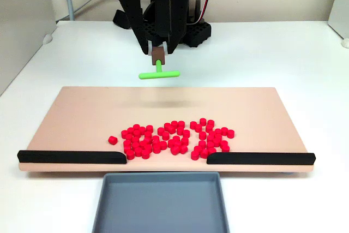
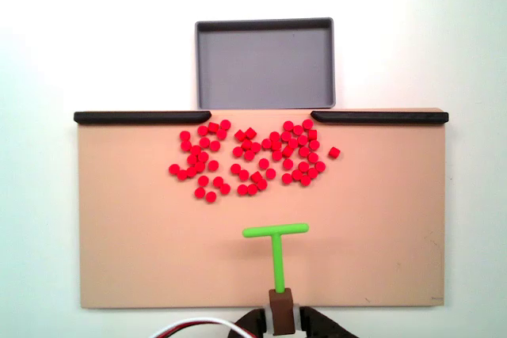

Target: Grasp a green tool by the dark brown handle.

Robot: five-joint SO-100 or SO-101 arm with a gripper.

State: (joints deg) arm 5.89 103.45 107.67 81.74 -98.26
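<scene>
The green tool (image 2: 277, 252) is bright lime green along stem and crossbar, and its dark brown handle (image 2: 281, 301) is a chocolate brown block. The jaws (image 1: 158, 53) and the arm above them are matte black, with red and white wires (image 2: 198, 327) beside them. The board (image 2: 142, 243) is plain pale peach. The small cylinders (image 2: 249, 156) are vivid red. Two bars (image 2: 142, 117) are black. The tray (image 2: 265, 57) is slate grey, and the table (image 1: 262, 53) is white.

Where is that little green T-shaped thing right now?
The green tool hangs crossbar-down from the gripper, which grips its dark brown handle above the far edge of the tan board, behind the red cylinders.
</scene>
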